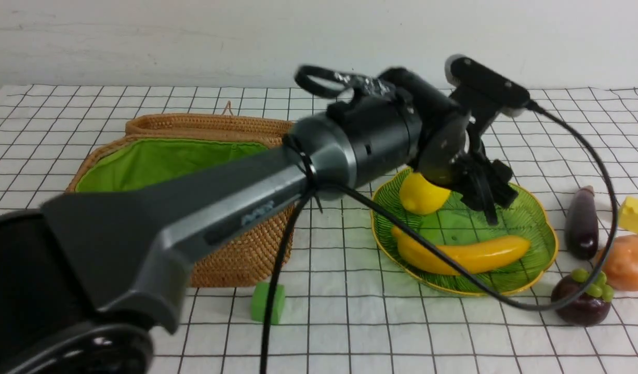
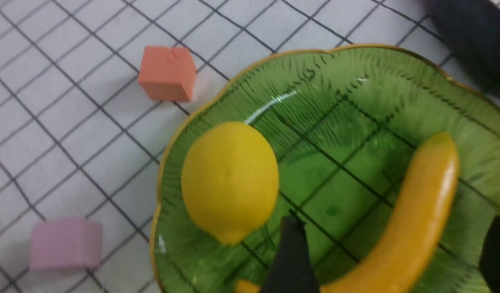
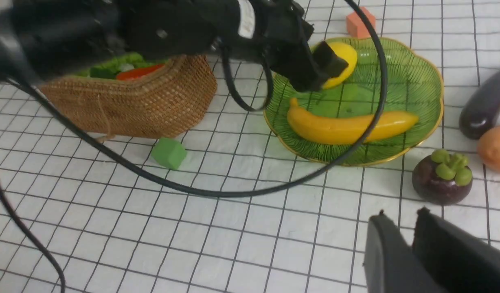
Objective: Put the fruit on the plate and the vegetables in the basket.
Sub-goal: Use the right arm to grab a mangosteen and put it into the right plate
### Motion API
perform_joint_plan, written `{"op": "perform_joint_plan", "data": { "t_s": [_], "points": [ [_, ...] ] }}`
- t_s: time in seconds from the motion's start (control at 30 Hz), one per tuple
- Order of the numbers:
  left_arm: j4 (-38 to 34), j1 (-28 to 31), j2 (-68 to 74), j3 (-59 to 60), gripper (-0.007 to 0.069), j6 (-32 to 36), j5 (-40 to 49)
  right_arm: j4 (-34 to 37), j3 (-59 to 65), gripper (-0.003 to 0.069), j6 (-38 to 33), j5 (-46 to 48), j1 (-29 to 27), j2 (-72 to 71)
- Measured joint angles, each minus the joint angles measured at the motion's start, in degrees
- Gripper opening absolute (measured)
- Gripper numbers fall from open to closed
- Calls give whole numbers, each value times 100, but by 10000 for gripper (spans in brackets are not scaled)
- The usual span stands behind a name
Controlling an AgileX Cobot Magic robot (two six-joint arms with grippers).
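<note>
The yellow lemon [image 1: 423, 195] and the banana [image 1: 464, 254] lie on the green plate [image 1: 537, 244]. My left gripper [image 1: 485, 197] hangs well above the plate, open. In its wrist view the fingers stand wide on either side of the banana [image 2: 421, 219] without touching it, and the lemon [image 2: 229, 179] lies free beside them. The mangosteen [image 1: 581, 301], eggplant [image 1: 581, 223] and potato [image 1: 628, 262] lie on the cloth right of the plate. A red pepper shows inside the basket [image 1: 246, 254]. My right gripper [image 3: 401, 212] hovers near the mangosteen [image 3: 441, 181], partly open and empty.
A green cube [image 1: 268, 302] lies in front of the basket and a yellow cube [image 1: 635, 214] behind the potato. An orange cube [image 2: 167, 73] and a pink cube [image 2: 64, 244] sit beyond the plate. The left arm's cable [image 1: 454, 267] hangs across the plate's front.
</note>
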Motion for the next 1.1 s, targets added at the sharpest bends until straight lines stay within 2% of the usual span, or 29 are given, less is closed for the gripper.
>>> {"op": "perform_joint_plan", "data": {
  "t_s": [0.13,0.2,0.23,0.27,0.4,0.5,0.6,0.63,0.73,0.9,0.93,1.0,1.03,1.1],
  "points": [
    [-333,0,-1052,-5,221,0,1452,-163,0,128,29,-12,0,950],
    [-359,0,-1560,-5,45,0,2031,-289,0,128,24,-175,0,1492],
    [-359,0,-1608,-12,35,0,2031,-289,0,128,24,-192,0,1492],
    [-366,0,-1929,-12,-13,-19,2401,-397,0,129,24,-311,0,1894],
    [-517,0,-2783,432,-13,-110,2811,-626,5,129,30,-447,0,2605],
    [-914,0,-3641,1461,-13,-110,2731,-917,5,130,101,-466,0,3062],
    [-1154,0,-4418,2468,-13,-13,2378,-1253,5,134,342,-499,0,3375],
    [-1245,0,-4952,3230,-13,58,2042,-1481,5,141,564,-535,0,3585],
    [-1281,0,-5818,4454,-13,106,1393,-1795,5,163,806,-660,0,4022],
    [-1350,0,-7218,5763,-13,199,422,-1742,5,285,863,-1121,-201,4794],
    [-1377,0,-7506,5975,-13,264,251,-1683,5,330,814,-1247,-330,4957],
    [-1407,0,-7920,6130,-13,385,64,-1423,5,409,602,-1463,-563,5278],
    [-1407,0,-7920,6139,-13,400,47,-1391,5,409,573,-1463,-563,5309],
    [-1432,0,-8290,6172,-13,526,-142,-967,5,504,182,-1701,-819,5661]
  ]
}}
